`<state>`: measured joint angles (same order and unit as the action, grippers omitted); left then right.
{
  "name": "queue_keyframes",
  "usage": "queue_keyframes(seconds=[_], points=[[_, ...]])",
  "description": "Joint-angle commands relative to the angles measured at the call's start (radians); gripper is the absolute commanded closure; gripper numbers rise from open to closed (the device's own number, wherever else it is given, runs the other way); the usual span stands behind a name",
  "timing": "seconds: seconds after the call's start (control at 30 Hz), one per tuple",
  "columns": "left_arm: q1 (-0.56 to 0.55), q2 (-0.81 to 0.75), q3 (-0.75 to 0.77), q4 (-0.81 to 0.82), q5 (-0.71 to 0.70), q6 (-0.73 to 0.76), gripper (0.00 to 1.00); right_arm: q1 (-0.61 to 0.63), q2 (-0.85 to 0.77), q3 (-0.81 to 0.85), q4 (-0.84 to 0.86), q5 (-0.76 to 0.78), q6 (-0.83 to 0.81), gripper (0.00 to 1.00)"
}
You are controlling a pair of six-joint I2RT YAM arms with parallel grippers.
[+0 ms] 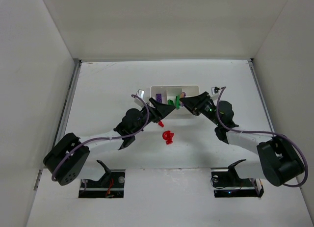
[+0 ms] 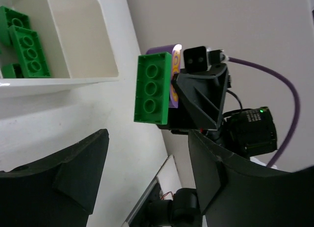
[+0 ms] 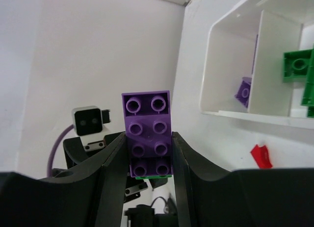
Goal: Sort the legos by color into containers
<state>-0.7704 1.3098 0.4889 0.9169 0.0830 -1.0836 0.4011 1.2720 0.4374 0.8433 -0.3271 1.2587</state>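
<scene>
Purple plastic, a purple brick point(image 3: 146, 131) with two rows of four studs, is pinched between the fingers of the right end effector point(image 3: 149, 143); a green brick point(image 2: 152, 88) with a row of three studs showing clings to its underside, so the two are held as one stack. The stack hangs in the air at the near side of the white tray point(image 1: 169, 87), about level with its middle compartment; the left end effector point(image 1: 159, 111) sits just left of the stack, close to the tray's near wall, its fingers spread wide with nothing between them. Inside the tray, a loose purple brick point(image 3: 243, 89) lies in the left compartment; several green bricks point(image 2: 27, 50) lie in the middle one, beyond the thin divider. On the counter point(image 1: 108, 89), in front of the tray's near wall, a small cluster of red legos point(image 1: 168, 136) rests in the open; one more red piece point(image 1: 160, 123) lies between that cluster and the tray.
</scene>
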Motion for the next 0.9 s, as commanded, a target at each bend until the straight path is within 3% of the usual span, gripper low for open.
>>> queue_keyframes(seconds=[0.0,0.27,0.87], points=[[0.007,0.017,-0.016,0.195,0.023,-0.061,0.36,0.026,0.047,0.057,0.172,-0.02,0.097,0.68],[0.01,0.066,-0.007,0.266,0.034,-0.098,0.37,0.066,0.136,0.069,0.301,-0.02,0.176,0.68],[0.027,0.109,0.002,0.344,0.021,-0.11,0.52,0.083,0.194,0.073,0.398,-0.056,0.238,0.68]])
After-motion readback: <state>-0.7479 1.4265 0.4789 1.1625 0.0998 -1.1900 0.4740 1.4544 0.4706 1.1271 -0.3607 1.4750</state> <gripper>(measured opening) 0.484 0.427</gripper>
